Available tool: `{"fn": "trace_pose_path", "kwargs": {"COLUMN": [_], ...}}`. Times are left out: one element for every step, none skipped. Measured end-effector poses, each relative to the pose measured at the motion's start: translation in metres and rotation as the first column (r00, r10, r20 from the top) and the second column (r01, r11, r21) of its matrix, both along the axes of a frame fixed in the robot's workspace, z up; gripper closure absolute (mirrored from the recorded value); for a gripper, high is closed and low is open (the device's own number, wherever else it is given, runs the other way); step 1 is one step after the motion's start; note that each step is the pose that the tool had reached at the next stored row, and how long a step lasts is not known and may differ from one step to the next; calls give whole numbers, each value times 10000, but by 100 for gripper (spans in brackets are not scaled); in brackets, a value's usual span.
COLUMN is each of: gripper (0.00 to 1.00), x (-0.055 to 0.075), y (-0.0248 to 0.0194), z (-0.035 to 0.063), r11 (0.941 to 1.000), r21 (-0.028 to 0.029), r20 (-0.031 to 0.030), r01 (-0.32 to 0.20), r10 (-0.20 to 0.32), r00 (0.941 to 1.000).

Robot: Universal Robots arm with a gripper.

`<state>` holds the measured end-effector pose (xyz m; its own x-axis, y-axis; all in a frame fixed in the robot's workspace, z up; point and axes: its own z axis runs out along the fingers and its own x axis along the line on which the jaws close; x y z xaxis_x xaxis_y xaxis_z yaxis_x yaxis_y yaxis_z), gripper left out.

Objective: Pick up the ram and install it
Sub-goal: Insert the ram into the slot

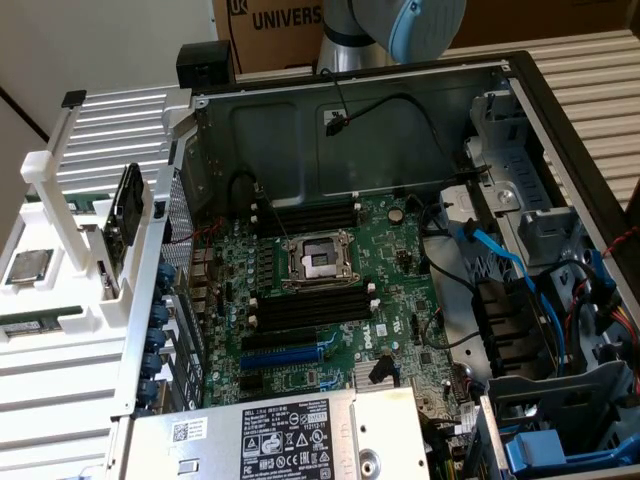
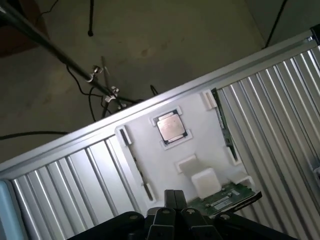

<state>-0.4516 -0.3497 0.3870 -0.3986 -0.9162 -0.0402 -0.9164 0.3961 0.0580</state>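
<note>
Ram, a long flat green circuit-board stick [image 2: 227, 200], lying on white plastic tray [image 2: 197, 135].
Black gripper [image 2: 175, 196] hovers near it, fingers pressed together.

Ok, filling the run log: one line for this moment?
fingers: shut, empty | ram: on tray, not gripped | CPU: on tray

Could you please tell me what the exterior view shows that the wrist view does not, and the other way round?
Exterior view: the open grey metal computer case with its green motherboard, long black memory slots and blue cables.
Wrist view: the black pincer, shut and empty, near the green expansion card with a white label, and the grey floor.
Shared: the white plastic tray, the square silver processor chip and the ram sticks.
</note>
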Motion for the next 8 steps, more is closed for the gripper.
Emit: {"fn": "trace_pose_path", "kwargs": {"gripper": [90, 90, 90, 90, 90, 90, 90, 90], "x": [0, 0, 0, 0, 0, 0, 0, 0], "y": [0, 0, 0, 1, 0, 0, 0, 0], "z": [-1, -2, -2, -3, -4, -6, -9, -10], "r11": [9998, 9993, 9985, 9958, 9939, 9894, 9833, 9801], "r21": [0, 0, 0, 0, 1, 0, 0, 0], "r20": [0, 1, 1, 0, 1, 0, 0, 0], "r01": [-191, -365, -551, -914, -1099, -1451, -1821, -1987], "r10": [191, 365, 551, 914, 1099, 1451, 1821, 1987], "r00": [9998, 9993, 9985, 9958, 9939, 9894, 9833, 9801]}}
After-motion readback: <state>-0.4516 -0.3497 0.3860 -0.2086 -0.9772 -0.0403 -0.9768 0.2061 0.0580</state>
